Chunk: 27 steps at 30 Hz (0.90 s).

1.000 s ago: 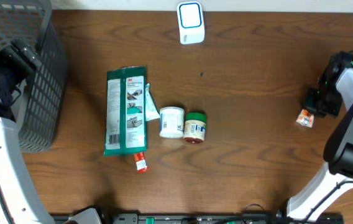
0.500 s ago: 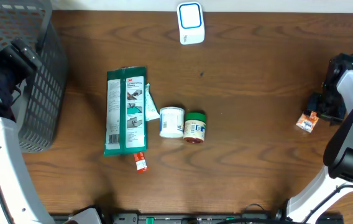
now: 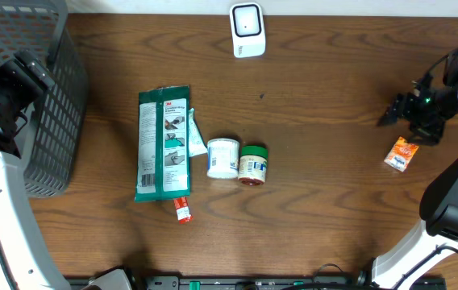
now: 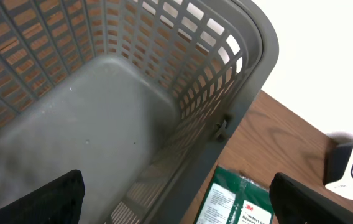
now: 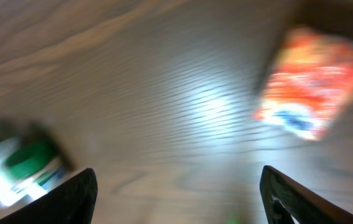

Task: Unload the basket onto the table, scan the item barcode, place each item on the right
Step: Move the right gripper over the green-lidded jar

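The orange packet point(image 3: 401, 153) is lying loose on the bench point(image 3: 326, 193), near the right fingers point(image 5: 71, 205), which are standing spread and empty. The left fingers point(image 4: 46, 202) are hovering wide apart over the basket point(image 4: 251, 37). The green pack point(image 3: 163, 143) and jars point(image 3: 222, 158) are seemingly awaiting the scanner point(image 3: 247, 29).

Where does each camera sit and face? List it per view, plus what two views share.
Overhead: fixed above, facing straight down at the table; both arms show at the side edges.
Left wrist: on the left arm, facing into the grey basket; the open left gripper shows fingers at the bottom corners.
Right wrist: on the right arm, facing down at the table, blurred; the open right gripper shows fingers at the bottom corners.
Shared: overhead and right wrist both show the orange packet; overhead and left wrist, the basket.
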Each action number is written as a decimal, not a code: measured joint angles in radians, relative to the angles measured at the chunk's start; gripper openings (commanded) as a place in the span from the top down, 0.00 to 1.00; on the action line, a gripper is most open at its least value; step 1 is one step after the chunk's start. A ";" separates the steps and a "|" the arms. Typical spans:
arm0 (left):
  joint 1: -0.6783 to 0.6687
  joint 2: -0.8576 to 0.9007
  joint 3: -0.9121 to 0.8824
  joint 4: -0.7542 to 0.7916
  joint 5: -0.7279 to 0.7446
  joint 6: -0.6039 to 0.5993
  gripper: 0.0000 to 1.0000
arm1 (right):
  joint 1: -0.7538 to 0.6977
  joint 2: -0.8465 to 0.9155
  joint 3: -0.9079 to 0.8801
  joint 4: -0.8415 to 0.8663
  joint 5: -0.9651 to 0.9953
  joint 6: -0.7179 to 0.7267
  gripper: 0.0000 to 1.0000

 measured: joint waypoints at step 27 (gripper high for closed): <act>0.000 0.000 0.000 0.000 0.000 0.000 0.07 | 0.784 -0.002 -0.161 0.183 -0.103 0.020 0.15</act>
